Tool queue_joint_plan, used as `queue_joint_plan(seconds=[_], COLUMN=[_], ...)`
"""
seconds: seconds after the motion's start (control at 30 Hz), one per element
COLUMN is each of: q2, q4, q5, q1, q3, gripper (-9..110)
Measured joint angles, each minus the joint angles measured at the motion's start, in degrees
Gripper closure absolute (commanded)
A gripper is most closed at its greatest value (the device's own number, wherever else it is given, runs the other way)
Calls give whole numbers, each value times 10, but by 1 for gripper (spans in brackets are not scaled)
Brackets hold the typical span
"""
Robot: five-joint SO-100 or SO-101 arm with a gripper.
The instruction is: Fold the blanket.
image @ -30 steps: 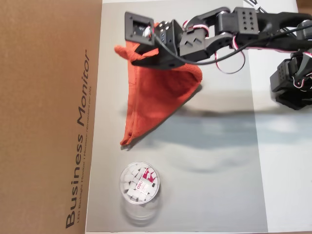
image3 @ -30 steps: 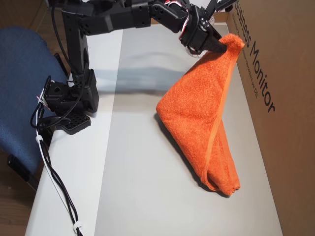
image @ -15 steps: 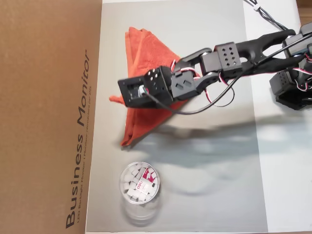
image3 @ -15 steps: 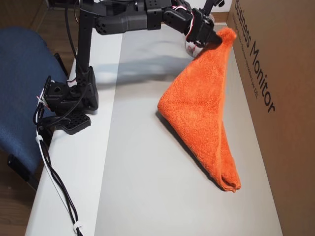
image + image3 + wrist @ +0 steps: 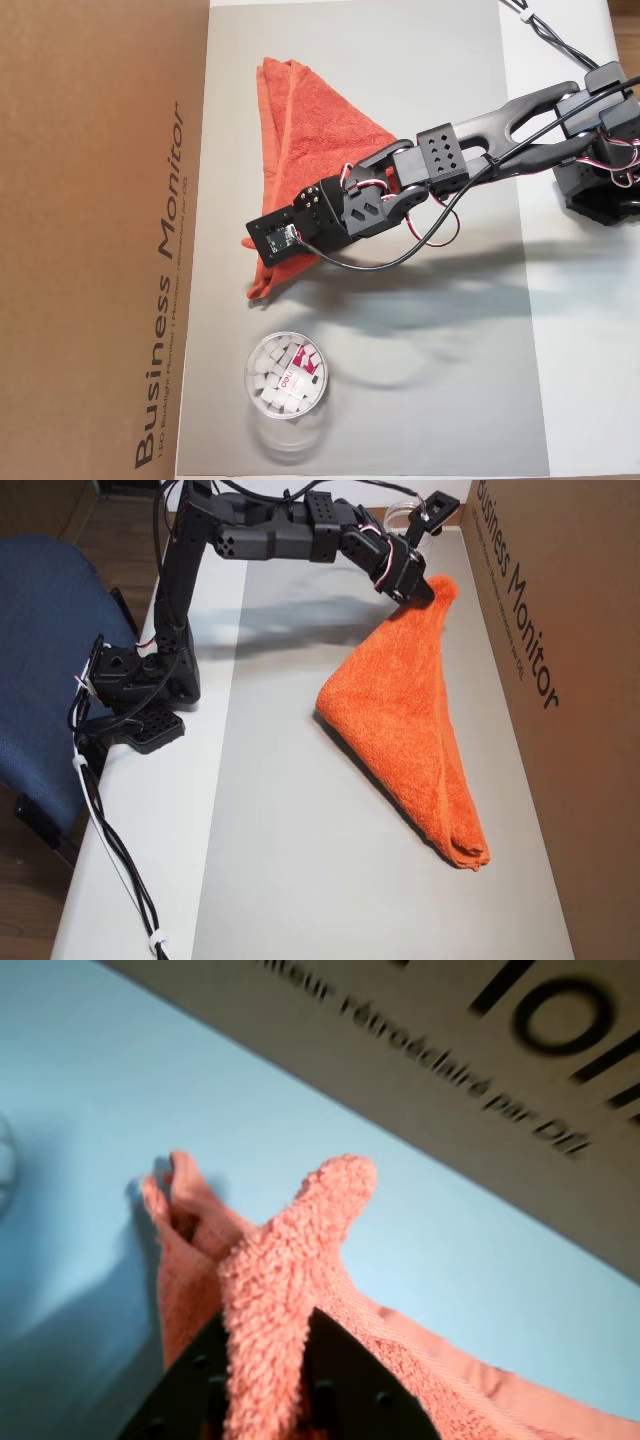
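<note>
Clamping a corner of the orange-red terry-cloth blanket (image 5: 290, 1260) between its two black fingers, the gripper (image 5: 265, 1360) holds that tuft up off the pale grey mat (image 5: 430, 380), as the wrist view shows plainly. The blanket lies on the mat as a long doubled triangle; in an overhead view (image 5: 320, 130) its far tip points to about 11 o'clock and its near tip to about 7 o'clock, where the black jointed arm (image 5: 450, 150) reaches across from 3 o'clock and covers the pinched corner. In another overhead view (image 5: 420, 730) the lifted corner sits near 1 o'clock, just beside the brown cardboard box printed "Business Monitor" (image 5: 560, 680), with the hemmed edges stacked toward 5 o'clock. The fold looks well along, in my judgement, with the carried corner nearly over its mate. The risks from here: the pinch holds only a small tuft, so the cloth could slip out and fall short of the lower corner; releasing from height could let the top layer slide and leave the edges askew; and lowering further toward 7 o'clock might nudge the small clear round plastic tub of white pieces (image 5: 285, 378), which stands near the blanket's tip.
</note>
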Motion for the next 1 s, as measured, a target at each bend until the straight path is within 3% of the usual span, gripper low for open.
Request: queue_joint_plan(seconds=[0.2,0.53,0.73,1.0], q2=[-25,-67,-71,-71], q4=[0,-49,-55,-55], q5=[-5,-106,-142,-174], q1=[-6,-25,-46,-61], q3=[-1,-4,-4,-4], gripper=[99,99,87,87])
